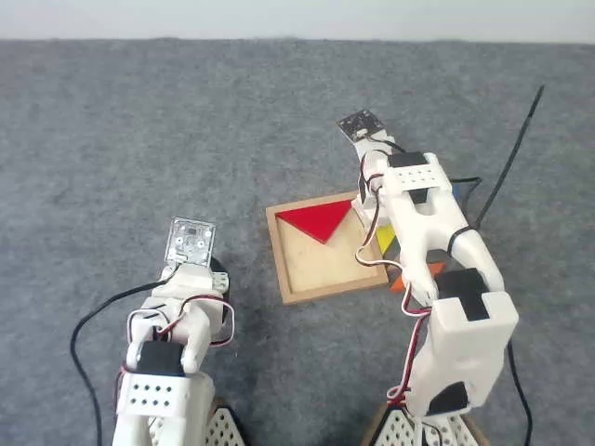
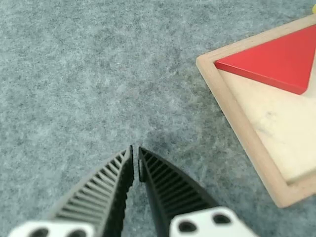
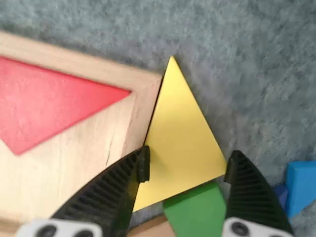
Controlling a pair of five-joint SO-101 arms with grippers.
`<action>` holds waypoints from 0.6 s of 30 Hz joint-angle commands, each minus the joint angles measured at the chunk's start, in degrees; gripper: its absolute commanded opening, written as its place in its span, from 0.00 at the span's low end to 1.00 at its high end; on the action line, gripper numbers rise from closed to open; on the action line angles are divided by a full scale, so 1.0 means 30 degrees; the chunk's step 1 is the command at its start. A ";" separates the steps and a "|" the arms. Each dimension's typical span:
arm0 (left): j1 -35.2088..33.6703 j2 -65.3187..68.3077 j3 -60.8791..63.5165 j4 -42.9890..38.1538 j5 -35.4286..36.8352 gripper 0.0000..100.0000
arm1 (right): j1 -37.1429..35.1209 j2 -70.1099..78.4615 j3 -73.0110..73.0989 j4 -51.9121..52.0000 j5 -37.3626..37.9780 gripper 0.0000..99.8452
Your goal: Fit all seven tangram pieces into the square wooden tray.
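Tray [image 3: 74, 63] rim at 3 o'clock: right gripper [image 3: 187, 165] straddles the yellow triangle [image 3: 180, 133] beside it, probably to seat it; left gripper [image 2: 136, 153] clenched empty at 9 o'clock

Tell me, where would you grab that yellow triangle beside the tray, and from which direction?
Grip the yellow triangle across its wide base end, by its two slanted edges, coming straight down from above. It is thin and flat, so probably only the edges offer purchase, and the tip narrows too much. The right end effector straddles that end; the wooden tray has its rim close along one edge.
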 commanded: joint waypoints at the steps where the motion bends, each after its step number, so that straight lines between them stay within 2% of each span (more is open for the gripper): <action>1: -0.0088 -0.0234 -0.0161 0.0029 0.0088 0.01 | -0.0630 0.0190 0.0205 0.1304 0.0088 0.24; 8: -0.0088 -0.0234 -0.0161 0.0029 0.0088 0.01 | -0.1451 -0.1040 0.1407 0.1480 -0.0908 0.24; 14: -0.0088 -0.0234 -0.0161 0.0029 0.0088 0.01 | -0.0454 -0.3883 0.3370 0.0278 -0.1641 0.25; 18: -0.0088 -0.0234 -0.0161 0.0029 0.0088 0.01 | -0.1187 -0.5407 0.5245 -0.0894 -0.1612 0.32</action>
